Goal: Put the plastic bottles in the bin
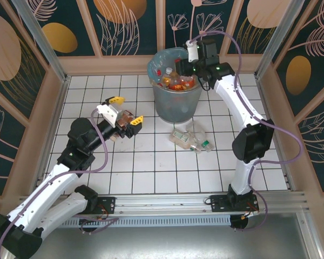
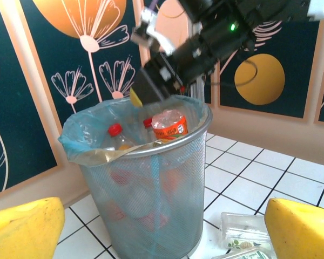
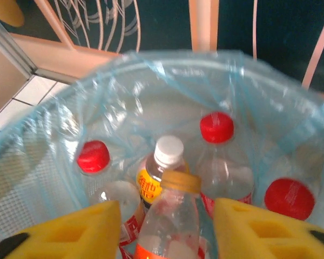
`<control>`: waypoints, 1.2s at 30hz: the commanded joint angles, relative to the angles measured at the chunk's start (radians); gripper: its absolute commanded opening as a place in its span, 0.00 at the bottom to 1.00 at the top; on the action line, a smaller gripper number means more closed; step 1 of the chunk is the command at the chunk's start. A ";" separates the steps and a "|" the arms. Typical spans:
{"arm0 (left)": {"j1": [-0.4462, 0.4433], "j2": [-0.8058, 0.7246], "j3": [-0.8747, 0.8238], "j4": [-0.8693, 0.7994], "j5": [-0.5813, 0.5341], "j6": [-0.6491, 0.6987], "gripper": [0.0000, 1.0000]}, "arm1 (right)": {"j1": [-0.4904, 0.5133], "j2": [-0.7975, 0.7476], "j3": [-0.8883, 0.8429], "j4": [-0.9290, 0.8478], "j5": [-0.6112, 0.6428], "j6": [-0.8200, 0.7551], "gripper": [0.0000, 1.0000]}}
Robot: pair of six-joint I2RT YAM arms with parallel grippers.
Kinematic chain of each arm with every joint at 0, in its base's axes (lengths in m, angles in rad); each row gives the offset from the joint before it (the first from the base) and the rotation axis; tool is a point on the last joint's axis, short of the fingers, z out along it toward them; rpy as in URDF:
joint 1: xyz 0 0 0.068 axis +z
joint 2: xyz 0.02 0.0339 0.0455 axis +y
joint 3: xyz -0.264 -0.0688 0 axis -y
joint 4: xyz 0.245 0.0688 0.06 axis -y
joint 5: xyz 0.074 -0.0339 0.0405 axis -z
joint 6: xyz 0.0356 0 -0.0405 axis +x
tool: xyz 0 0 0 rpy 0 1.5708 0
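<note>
Grey mesh bin [image 1: 175,100], bag-lined, is part filled. My right gripper [image 3: 166,210] hangs over it, pads spread wider than the orange-capped bottle [image 3: 173,226] between them; I judge release under way. My left gripper [image 1: 127,110] gapes empty. Next: collect the floor bottles [image 1: 191,141] just beside the bin.

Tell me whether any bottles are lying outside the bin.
Yes, the top view shows at least two bottles lying on the white tiles just in front of the bin.
</note>
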 commanded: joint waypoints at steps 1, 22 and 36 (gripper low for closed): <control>-0.001 0.028 0.037 -0.052 -0.009 0.004 0.93 | 0.013 -0.052 0.045 -0.014 -0.021 0.025 0.56; 0.040 0.447 0.215 -0.273 -0.140 -0.119 0.83 | 0.073 -0.709 -0.738 0.403 -0.014 0.072 0.65; -0.378 0.659 0.295 -0.334 -0.138 0.668 0.97 | 0.073 -0.912 -0.902 0.372 0.120 0.070 0.66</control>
